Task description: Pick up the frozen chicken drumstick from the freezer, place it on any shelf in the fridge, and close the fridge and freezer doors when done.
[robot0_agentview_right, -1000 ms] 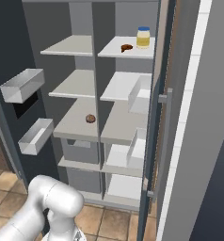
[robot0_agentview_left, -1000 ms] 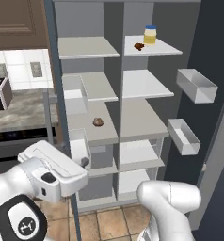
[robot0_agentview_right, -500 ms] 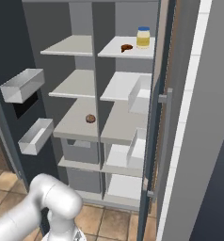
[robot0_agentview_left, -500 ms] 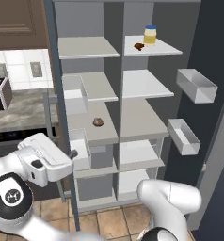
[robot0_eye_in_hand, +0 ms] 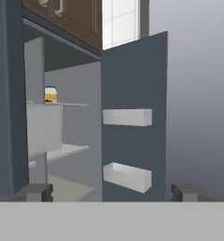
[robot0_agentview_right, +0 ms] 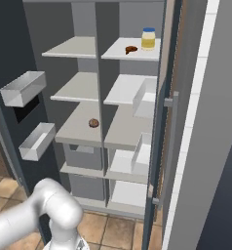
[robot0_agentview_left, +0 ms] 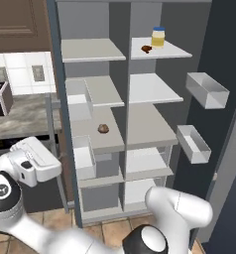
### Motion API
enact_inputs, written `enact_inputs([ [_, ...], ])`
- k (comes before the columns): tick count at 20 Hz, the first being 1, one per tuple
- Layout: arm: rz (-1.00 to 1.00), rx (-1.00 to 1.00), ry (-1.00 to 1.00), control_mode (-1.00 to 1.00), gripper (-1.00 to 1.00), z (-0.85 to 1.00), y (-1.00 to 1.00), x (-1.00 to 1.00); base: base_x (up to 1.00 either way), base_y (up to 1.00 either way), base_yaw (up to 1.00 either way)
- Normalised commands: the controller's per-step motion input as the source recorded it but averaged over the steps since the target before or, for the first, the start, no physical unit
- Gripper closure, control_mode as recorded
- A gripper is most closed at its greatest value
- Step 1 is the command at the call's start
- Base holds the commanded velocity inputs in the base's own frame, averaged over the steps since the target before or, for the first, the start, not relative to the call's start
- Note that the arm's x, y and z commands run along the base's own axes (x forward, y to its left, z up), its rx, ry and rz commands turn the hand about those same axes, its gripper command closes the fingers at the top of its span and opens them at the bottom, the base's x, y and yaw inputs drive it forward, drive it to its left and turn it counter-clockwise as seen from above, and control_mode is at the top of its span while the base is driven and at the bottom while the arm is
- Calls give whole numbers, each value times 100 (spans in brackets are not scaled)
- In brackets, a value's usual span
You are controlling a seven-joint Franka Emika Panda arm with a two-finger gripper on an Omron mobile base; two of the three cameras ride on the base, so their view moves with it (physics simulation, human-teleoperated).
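The slate-blue unit stands with both doors swung wide. The dark reddish-brown drumstick (robot0_agentview_left: 146, 48) (robot0_agentview_right: 131, 49) lies on the top shelf of the right half, beside the yellow blue-lidded jar (robot0_agentview_left: 158, 36) (robot0_agentview_right: 148, 39) (robot0_eye_in_hand: 50, 94). The left door (robot0_agentview_left: 65, 129) (robot0_agentview_right: 10, 122) shows a black patch between its bins, so the left half is the freezer; its middle shelf holds a tan-brown lump (robot0_agentview_left: 103, 128) (robot0_agentview_right: 93, 122). My gripper (robot0_eye_in_hand: 111, 193) is open and empty. My white hand (robot0_agentview_left: 38, 161) hangs low just outside the left door's edge, looking across at the right door (robot0_eye_in_hand: 132, 94).
White bins (robot0_agentview_left: 206, 89) (robot0_agentview_left: 192, 144) jut from the right door's inner face, and others (robot0_agentview_right: 23, 88) (robot0_agentview_right: 37, 141) from the left door. A grey counter (robot0_agentview_left: 21, 121) with a toaster (robot0_agentview_left: 1, 98) sits left of the unit. A white wall (robot0_agentview_right: 205, 146) flanks the right side.
My hand has drifted left and slightly up, away from the shelves to the outer side of the left door's edge. The doors and food have not moved.
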Motion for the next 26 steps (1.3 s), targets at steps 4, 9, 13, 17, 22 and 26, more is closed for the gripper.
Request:
enact_inputs([
  [4,1,0,0,-100,-100,-19,12,62,0,0,0],
  [9,4,-1,0,-100,-100,-20,9,61,0,0,0],
  [13,4,-1,0,-100,-100,-16,1,68,0,0,0],
  [17,5,-4,0,-100,-100,-10,0,70,0,0,0],
  [22,5,-4,0,-100,-100,-6,0,69,0,0,0],
  [26,7,-2,0,-100,-100,-1,-3,58,0,0,0],
])
